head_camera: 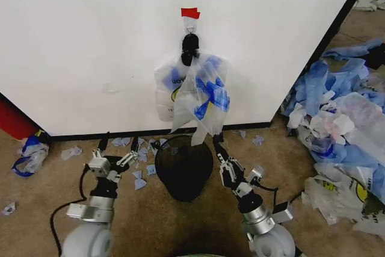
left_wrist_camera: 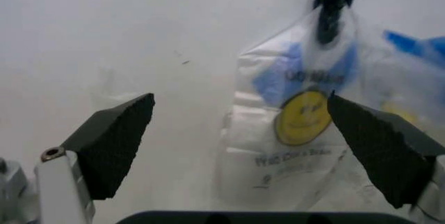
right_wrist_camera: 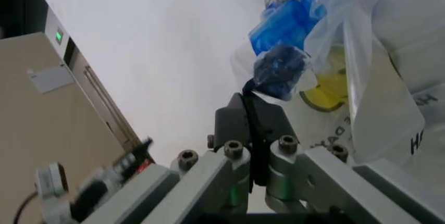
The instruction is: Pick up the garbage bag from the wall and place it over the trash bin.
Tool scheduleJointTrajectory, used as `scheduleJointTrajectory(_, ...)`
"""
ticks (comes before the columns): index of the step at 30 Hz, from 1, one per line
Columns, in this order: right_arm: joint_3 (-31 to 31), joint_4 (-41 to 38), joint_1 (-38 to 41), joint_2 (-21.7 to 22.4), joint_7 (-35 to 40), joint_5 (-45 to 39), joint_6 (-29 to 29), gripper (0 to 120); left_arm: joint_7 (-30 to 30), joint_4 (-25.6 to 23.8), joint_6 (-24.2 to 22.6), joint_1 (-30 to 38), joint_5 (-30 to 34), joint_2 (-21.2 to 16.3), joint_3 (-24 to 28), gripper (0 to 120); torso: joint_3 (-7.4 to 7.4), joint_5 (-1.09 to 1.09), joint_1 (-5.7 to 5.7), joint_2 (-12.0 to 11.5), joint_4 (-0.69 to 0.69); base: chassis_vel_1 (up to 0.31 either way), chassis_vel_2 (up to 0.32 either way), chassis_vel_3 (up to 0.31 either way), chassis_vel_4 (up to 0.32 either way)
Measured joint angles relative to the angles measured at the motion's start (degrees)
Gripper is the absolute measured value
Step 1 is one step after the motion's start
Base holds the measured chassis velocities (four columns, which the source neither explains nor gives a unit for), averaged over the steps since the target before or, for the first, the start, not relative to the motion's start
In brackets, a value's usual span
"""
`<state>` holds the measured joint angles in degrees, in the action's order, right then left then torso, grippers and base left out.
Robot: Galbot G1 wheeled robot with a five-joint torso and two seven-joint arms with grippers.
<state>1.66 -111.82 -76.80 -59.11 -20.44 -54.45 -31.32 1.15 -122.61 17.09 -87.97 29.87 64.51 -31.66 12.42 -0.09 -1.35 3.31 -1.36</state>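
On the wall (head_camera: 90,40), the garbage bag (head_camera: 195,91) hangs from a black clip (head_camera: 190,46), right above the trash bin (head_camera: 183,170). The left gripper (head_camera: 114,162) sits left of the bin, fingers wide apart. The right gripper (head_camera: 218,142), by the bin's right side, is pinched closed under the bag's bottom edge.

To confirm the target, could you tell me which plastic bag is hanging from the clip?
The garbage bag with blue handles, hanging on the wall; others lie on the floor.
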Motion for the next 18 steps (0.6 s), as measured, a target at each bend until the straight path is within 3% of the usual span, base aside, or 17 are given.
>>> scheduleJointTrajectory(2,-0.4,0.4,0.2,-0.2,0.0,0.2,0.0,0,-0.9,-2.4,-2.2,-0.1,3.3,-3.5,0.2,98,0.00,0.00,0.00,0.0,0.00,0.000,0.000,0.000,0.000)
scheduleJointTrajectory(3,-0.4,0.4,0.2,-0.2,0.0,0.2,0.0,0,-0.9,-2.4,-2.2,-0.1,3.3,-3.5,0.2,98,0.00,0.00,0.00,0.0,0.00,0.000,0.000,0.000,0.000)
scheduleJointTrajectory(9,-0.8,1.5,0.6,-0.9,0.4,0.8,0.1,0,-3.4,-8.8,-7.1,1.0,12.8,-14.5,0.0,98,0.00,0.01,0.00,0.0,0.00,0.000,0.000,0.000,0.000)
scheduleJointTrajectory(11,-0.8,1.6,0.7,-1.0,0.4,0.8,0.1,0,-3.5,-9.4,-7.6,1.3,13.9,-15.5,-0.1,98,-0.01,0.01,0.00,0.0,0.00,0.000,0.000,0.000,0.000)
scheduleJointTrajectory(17,-0.9,2.6,1.4,-1.2,1.2,0.9,0.5,0,-3.0,-11.6,-10.3,5.1,23.0,-26.2,0.4,98,0.00,0.00,0.00,0.0,-0.01,0.000,0.000,0.000,0.000)
scheduleJointTrajectory(18,-0.9,2.6,1.4,-1.2,1.2,0.9,0.5,0,-3.0,-11.6,-10.3,5.1,23.0,-26.2,0.4,98,0.00,0.00,0.00,0.0,-0.01,0.000,0.000,0.000,0.000)
